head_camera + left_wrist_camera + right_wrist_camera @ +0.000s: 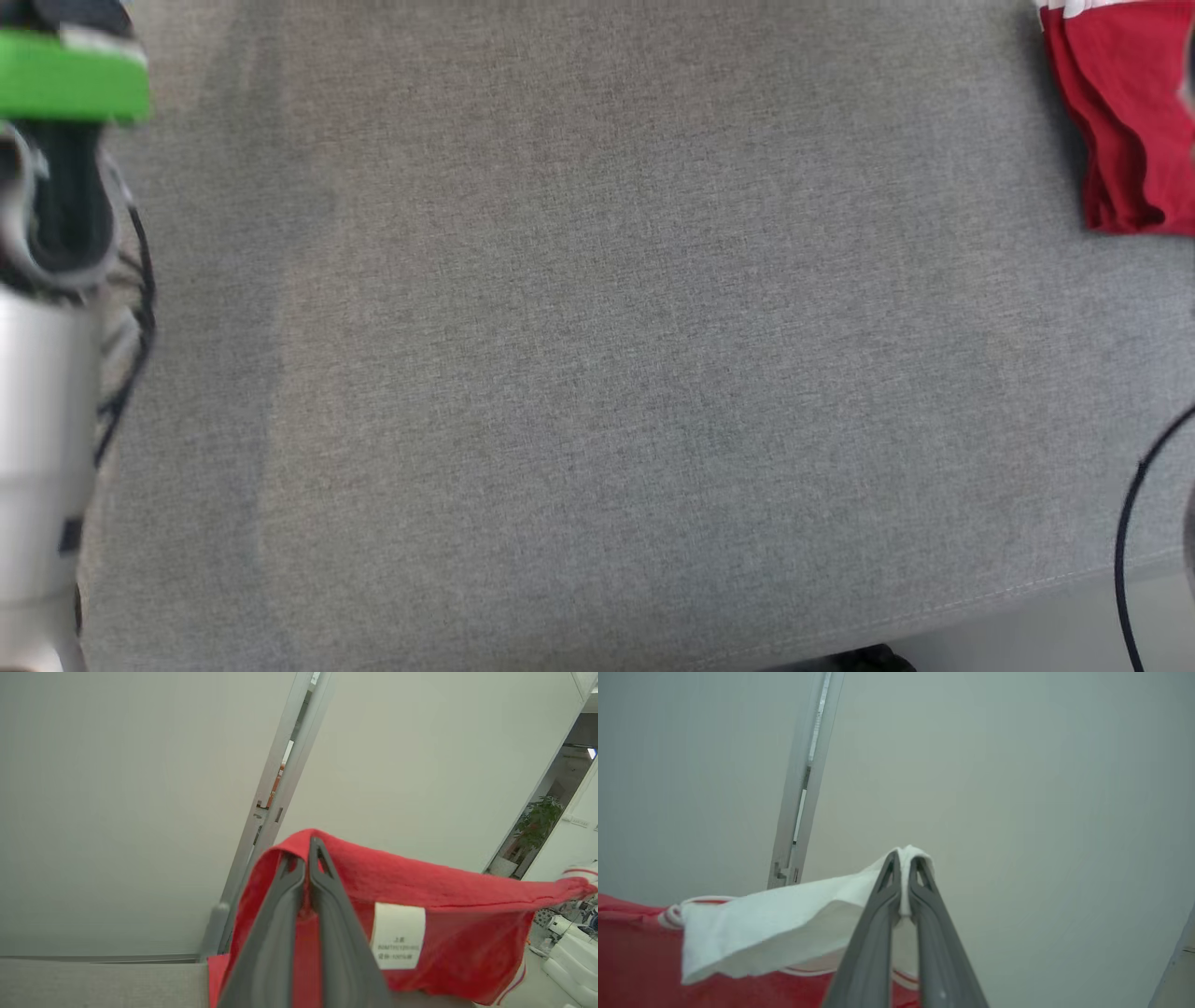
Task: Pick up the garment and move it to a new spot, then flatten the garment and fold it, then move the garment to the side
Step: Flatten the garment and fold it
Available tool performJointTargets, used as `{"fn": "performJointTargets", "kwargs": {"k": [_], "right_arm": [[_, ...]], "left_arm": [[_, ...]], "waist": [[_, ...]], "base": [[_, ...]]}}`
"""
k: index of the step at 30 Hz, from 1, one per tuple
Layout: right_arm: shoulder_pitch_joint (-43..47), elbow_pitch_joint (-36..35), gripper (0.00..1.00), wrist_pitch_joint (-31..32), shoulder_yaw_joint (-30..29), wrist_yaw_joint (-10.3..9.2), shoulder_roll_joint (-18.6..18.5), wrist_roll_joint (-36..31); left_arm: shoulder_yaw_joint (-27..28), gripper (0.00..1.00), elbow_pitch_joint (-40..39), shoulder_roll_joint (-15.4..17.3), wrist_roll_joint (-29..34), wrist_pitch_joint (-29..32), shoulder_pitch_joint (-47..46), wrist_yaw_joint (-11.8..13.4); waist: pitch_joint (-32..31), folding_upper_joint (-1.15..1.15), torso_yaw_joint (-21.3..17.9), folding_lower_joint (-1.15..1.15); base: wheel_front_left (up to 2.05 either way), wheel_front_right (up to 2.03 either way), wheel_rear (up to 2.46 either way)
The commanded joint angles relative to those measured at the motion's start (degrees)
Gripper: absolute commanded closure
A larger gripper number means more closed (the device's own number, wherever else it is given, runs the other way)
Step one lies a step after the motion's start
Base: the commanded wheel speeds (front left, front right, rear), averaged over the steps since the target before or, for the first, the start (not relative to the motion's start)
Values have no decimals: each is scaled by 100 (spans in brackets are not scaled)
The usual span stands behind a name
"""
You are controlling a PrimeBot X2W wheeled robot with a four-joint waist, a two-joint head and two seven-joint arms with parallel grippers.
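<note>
Now we hold garment [444, 882] up in air. L pincer [309, 847] pressed shut on red edge, R pincer [904, 858] pinching white part. Two grips set apart, prob. so cloth hangs spread, w/o bunching, ready for new spot.

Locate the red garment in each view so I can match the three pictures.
Head view: held garment out of view; a separate red one at the upper right corner, against the grey fabric surface.
Left wrist view: centre to right, pinched by the left gripper, white label showing.
Right wrist view: lower left; its white part is pinched by the right gripper.
Shared landmark: the metal door frame in both wrist views.
</note>
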Motion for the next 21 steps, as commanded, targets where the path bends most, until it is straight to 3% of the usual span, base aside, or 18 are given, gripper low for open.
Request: {"fn": "performJointTargets", "kwargs": {"k": [1,6,12,15,21], "right_arm": [[229,-45,100,-13,62,-12,-164,114],[1335,-394,100,356,244,-12,-726,680],[2897,-928,100,2033,90,-13,-1181,1192],[3743,-1215,100,3020,-69,-13,-1168,1395],[5122,-1817,100,4340,-354,-13,-901,1690]], "left_arm": [[-13,100,-106,39,-41,-21,308,-28],[8,100,-542,-35,-218,-20,1585,-26],[-163,100,-556,-8,-581,-14,2993,-27],[-265,100,-460,18,-864,-15,3542,-14],[-559,100,-333,44,-1134,-3,4405,-15]], "waist": [[-194,0,50,-1],[-631,0,169,-1],[-1225,0,228,-1],[-1517,0,241,-1],[-1923,0,283,-1]], "base": [[0,0,0],[0,0,0],[0,0,0],[0,0,0],[0,0,0]]}}
